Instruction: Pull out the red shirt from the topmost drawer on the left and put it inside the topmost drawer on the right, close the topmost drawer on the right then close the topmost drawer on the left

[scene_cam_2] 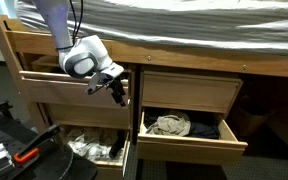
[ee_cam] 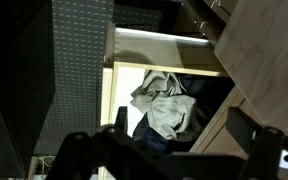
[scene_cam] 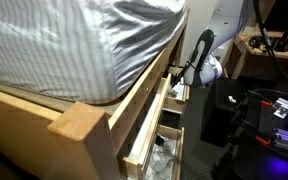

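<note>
Beside the right edge of the top-left drawer (scene_cam_2: 69, 100), the gripper (scene_cam_2: 117, 93) hovers with fingers spread, holding nothing. That drawer stands pulled out; the top-right drawer (scene_cam_2: 189, 93) looks closed. Red shirt not visible in any view, so transfer unconfirmed; at least 1 drawer left to close. Wrist view shows pale and dark navy cloth (ee_cam: 164, 105); fingertips blurred.

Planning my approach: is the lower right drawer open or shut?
Open. The lower right drawer is pulled out, with a crumpled pale cloth lying visible inside.
</note>
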You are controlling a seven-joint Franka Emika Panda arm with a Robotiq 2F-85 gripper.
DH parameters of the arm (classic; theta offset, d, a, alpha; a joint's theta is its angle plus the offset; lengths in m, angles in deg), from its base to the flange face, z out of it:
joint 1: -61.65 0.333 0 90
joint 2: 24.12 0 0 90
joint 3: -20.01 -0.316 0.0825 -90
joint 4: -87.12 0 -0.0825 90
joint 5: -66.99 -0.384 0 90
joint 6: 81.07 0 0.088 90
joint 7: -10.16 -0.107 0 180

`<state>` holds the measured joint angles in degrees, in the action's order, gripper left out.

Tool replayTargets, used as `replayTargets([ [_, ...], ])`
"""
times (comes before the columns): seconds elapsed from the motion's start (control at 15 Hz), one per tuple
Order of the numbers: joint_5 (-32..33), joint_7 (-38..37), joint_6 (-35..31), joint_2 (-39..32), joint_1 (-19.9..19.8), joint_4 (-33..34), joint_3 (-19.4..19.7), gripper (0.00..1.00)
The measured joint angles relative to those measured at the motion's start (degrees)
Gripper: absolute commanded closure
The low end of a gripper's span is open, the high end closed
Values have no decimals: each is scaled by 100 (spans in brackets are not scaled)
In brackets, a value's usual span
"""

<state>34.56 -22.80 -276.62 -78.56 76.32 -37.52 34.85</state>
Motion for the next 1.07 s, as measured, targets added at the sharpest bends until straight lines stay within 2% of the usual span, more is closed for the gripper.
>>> replayTargets([
  [0.07,60,49,-54,13,-81,5,-90,0],
  [0.13,235,149,-350,33,-292,14,-337,0],
  [0.2,554,139,-412,57,-448,55,-475,0],
  [0.4,1684,46,-362,154,-698,337,-519,0],
  [0.47,1860,171,-351,183,-853,475,-636,0],
  [0.67,2127,820,-285,206,-1677,840,-1297,0],
  [1.07,1934,901,-270,154,-1539,842,-1279,0],
])
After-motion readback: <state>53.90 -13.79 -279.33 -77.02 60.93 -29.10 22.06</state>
